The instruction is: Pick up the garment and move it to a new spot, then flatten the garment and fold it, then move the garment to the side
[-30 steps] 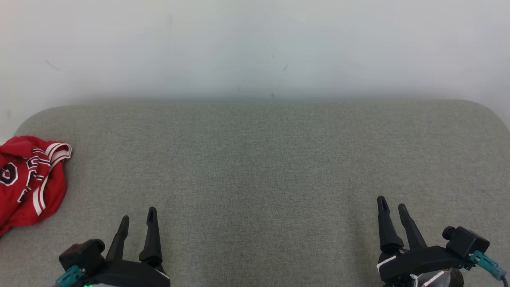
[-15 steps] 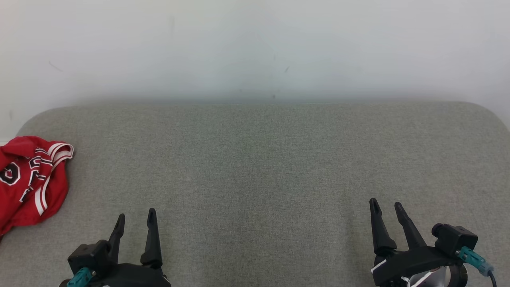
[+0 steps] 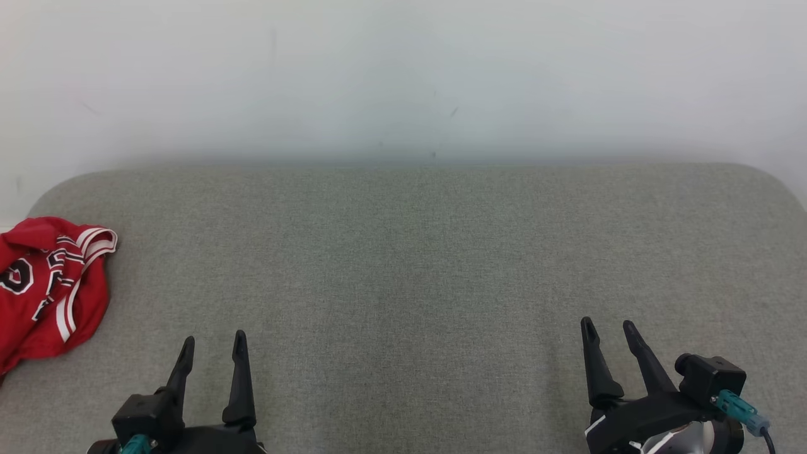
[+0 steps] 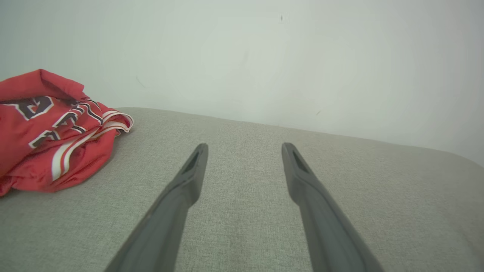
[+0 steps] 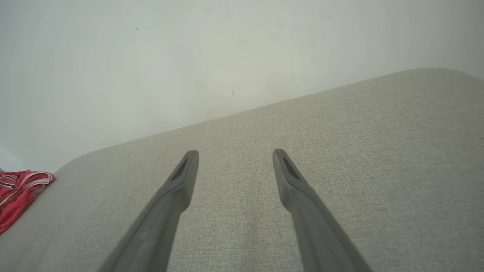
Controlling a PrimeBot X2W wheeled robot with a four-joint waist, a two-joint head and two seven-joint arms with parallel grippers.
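Both grippers have slid a little lower in the head view over the last second, and the right one has also drifted slightly toward the middle; the red garment lies where it lay.

One garment (image 3: 49, 284) is in the scene: a red jersey with white-and-black trim and dark, white-edged lettering. It sits crumpled in a loose heap at the far left end of the grey cushioned surface (image 3: 403, 252), partly cut off by the left edge of the head view. The left wrist view shows it (image 4: 49, 132) bunched and rumpled, with one striped hem folded outward toward the middle of the surface. The right wrist view catches a corner of it (image 5: 19, 189) at the far left.

Two grippers hang above the surface, each with two long dark fingers. The left gripper (image 3: 213, 338) is nearer the garment yet well apart from it; its jaws stand wide (image 4: 245, 145) with nothing between them but grey fabric. The right gripper (image 3: 608, 323) is toward the opposite end, likewise spread wide (image 5: 235, 151) and holding nothing.

Behind the surface rises one plain pale wall (image 3: 403, 75) bearing a few small dark marks.
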